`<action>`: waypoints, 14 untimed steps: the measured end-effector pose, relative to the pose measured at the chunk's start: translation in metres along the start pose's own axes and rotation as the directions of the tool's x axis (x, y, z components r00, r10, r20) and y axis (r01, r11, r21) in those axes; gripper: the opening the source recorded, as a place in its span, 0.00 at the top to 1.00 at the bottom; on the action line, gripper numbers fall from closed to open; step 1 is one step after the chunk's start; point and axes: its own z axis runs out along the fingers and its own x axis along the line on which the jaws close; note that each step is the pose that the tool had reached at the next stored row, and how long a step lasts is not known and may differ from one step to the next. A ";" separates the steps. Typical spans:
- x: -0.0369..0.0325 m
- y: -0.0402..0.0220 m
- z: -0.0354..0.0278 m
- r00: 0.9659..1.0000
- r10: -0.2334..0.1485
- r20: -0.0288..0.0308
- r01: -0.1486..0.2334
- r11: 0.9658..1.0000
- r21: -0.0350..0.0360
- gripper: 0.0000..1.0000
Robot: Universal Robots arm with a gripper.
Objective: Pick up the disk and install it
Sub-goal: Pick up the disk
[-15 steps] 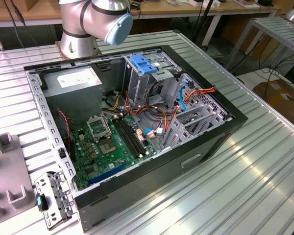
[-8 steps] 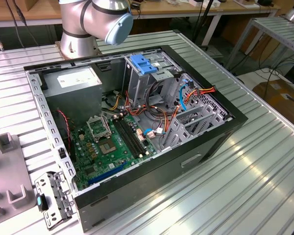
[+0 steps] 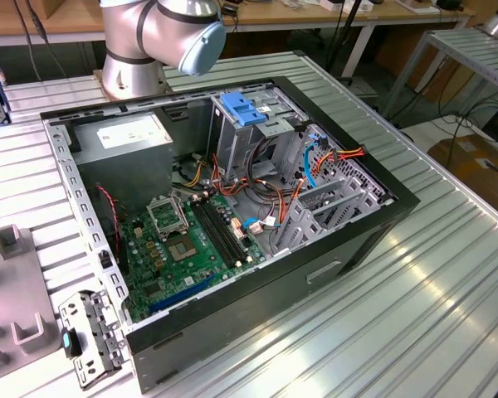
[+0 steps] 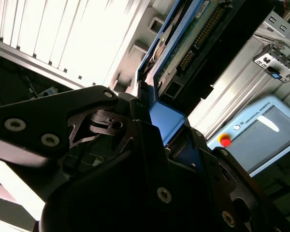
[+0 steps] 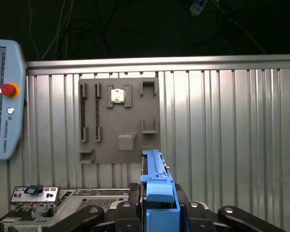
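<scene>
We found the gripper (image 5: 158, 211) clamped on the disk (image 5: 154, 169), one jaw on each side, so the disk stood edge-on between them with a blue rail (image 5: 159, 193) facing the first wrist view. In the second wrist view its green circuit board (image 4: 183, 43) lay bare.

We judged the disk stiff and fairly heavy for its size. Its metal looked smooth enough to slip, and the board and connector pins looked fragile. We thought the sides and rails were the place to hold it, never the board.

Behind it lay the ribbed table (image 5: 232, 135), with a grey fixture plate (image 5: 118, 121), a teach pendant (image 5: 5, 96) and a small metal bracket (image 5: 34, 195). In the exterior view the open computer case (image 3: 257, 307) lay on its side, with its drive cage (image 3: 249, 124) under a blue latch (image 3: 242, 108).

We counted one disk, one gripper, one case, one fixture plate, one pendant and one bracket.
</scene>
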 end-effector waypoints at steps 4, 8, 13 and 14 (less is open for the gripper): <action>-0.0002 -0.0066 0.0000 1.000 0.000 0.000 0.000 1.000 0.000 0.63; -0.0004 -0.0132 -0.0001 1.000 0.000 0.000 0.000 1.000 0.000 0.63; -0.0006 -0.0207 -0.0001 1.000 0.000 0.000 0.000 1.000 0.000 0.63; -0.0007 -0.0212 -0.0001 1.000 0.000 0.000 0.000 1.000 0.000 0.63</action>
